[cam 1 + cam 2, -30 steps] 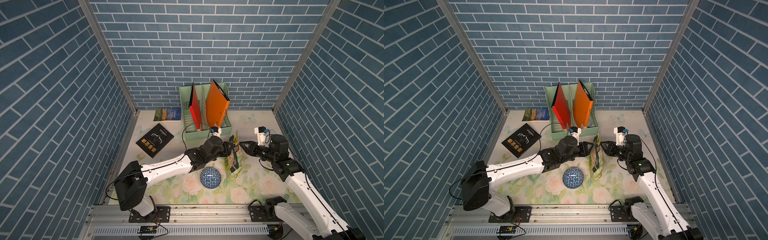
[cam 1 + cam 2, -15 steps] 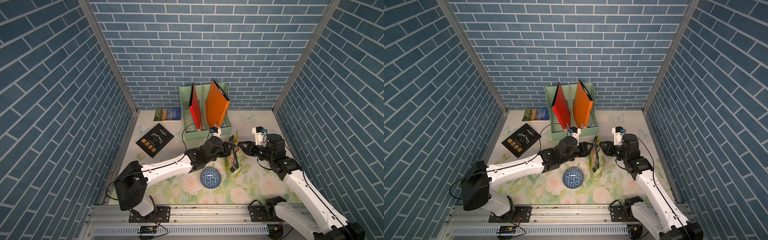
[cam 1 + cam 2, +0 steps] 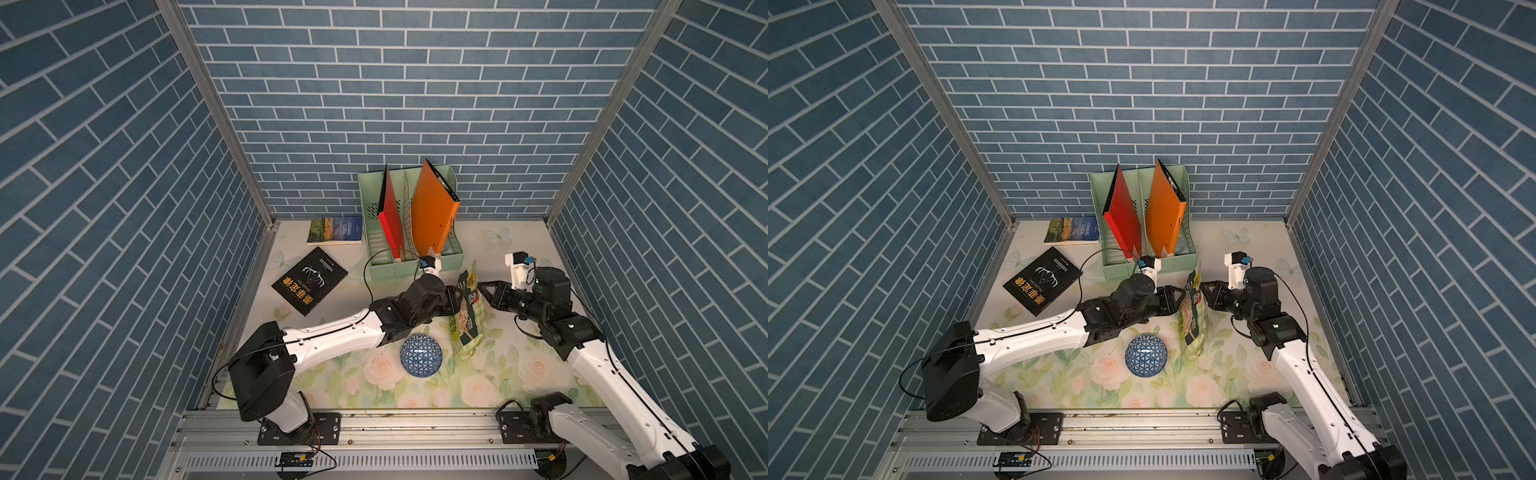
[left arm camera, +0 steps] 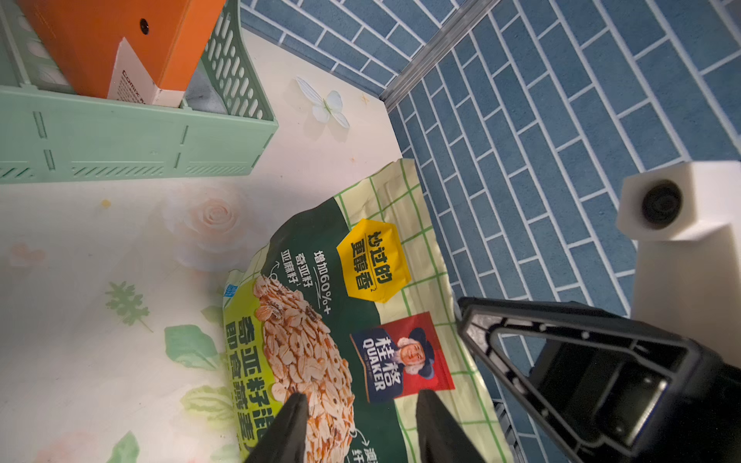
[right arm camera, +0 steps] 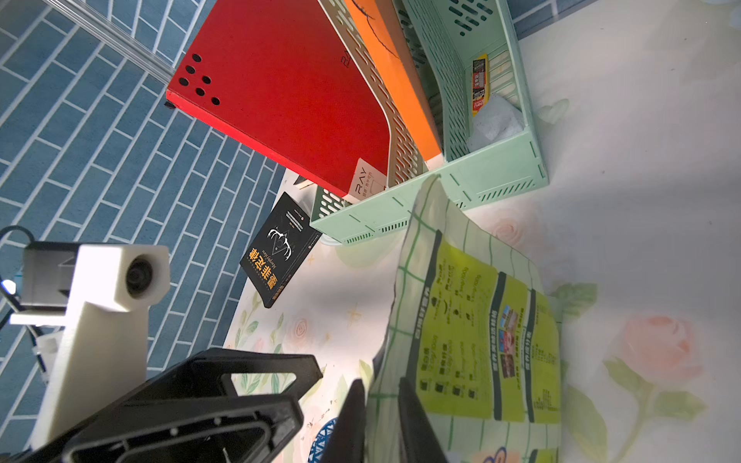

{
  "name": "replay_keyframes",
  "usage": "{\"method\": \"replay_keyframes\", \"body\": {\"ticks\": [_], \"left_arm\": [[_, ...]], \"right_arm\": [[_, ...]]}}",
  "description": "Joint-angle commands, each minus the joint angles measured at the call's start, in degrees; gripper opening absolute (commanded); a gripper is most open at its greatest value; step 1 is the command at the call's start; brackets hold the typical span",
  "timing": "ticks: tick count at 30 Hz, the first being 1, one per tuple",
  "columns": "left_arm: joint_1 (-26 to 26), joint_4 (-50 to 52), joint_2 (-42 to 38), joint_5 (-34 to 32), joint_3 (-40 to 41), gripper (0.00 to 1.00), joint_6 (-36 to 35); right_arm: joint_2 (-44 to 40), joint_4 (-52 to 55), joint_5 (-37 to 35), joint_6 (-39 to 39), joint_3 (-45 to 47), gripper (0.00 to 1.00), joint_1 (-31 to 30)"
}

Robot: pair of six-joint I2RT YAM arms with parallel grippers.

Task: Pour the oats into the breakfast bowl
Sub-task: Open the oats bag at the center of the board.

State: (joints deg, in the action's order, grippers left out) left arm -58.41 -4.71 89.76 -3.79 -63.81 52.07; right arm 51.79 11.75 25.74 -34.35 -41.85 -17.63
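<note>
The pour has not started. The pouch (image 3: 467,316) stands upright on the worktop (image 3: 519,374), about mid-scene, between your two arms. The breakfast bowl (image 3: 420,356) sits just beside it, a little nearer and to the left, not touching. No loose oats show anywhere, in the bowl or on the worktop; the only flakes you can see are the ones printed on the pouch. I judge you are at the grasping or opening stage, so lifting, tipping over the bowl and emptying all remain.

In the left wrist view, the left end effector (image 4: 365,421) has its fingers clearly apart against the pouch's printed front. The pouch spreads past both fingers, so you cannot tell whether they grip anything. In the right wrist view, the right end effector (image 5: 384,417) has its fingers close together either side of the pouch's top edge, with a strip of pouch filling the gap. Whether they pinch it firmly is not clear.

Hard to read:
- The pouch's top seam, so you cannot tell whether it is open or sealed.
- The bowl, which shows only its triangle pattern in both top views, with no inside visible. It may be mouth down.
- Both sets of fingertips, which are cut off at the wrist views' edges.
</note>
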Motion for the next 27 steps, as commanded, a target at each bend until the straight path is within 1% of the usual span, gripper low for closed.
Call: {"method": "replay_keyframes", "body": {"ticks": [1, 7, 17, 27], "left_arm": [[0.28, -0.06, 0.27, -0.38, 0.8, 0.49, -0.04], [0.29, 0.04, 0.3, -0.49, 0.49, 0.49, -0.1], [0.3, 0.23, 0.43, -0.6, 0.3, 0.49, -0.22], [0.29, 0.14, 0.49, -0.56, 0.18, 0.49, -0.22]], "right_arm": [[-0.89, -1.63, 0.09, -0.9, -1.66, 0.17, -0.21], [-0.81, -1.35, -0.23, -0.98, -1.37, 0.19, -0.21], [-0.55, -0.47, -0.97, -0.51, -0.87, 0.11, -0.17], [0.04, 2.06, -2.6, 1.15, -0.54, 0.12, -0.22]]}}
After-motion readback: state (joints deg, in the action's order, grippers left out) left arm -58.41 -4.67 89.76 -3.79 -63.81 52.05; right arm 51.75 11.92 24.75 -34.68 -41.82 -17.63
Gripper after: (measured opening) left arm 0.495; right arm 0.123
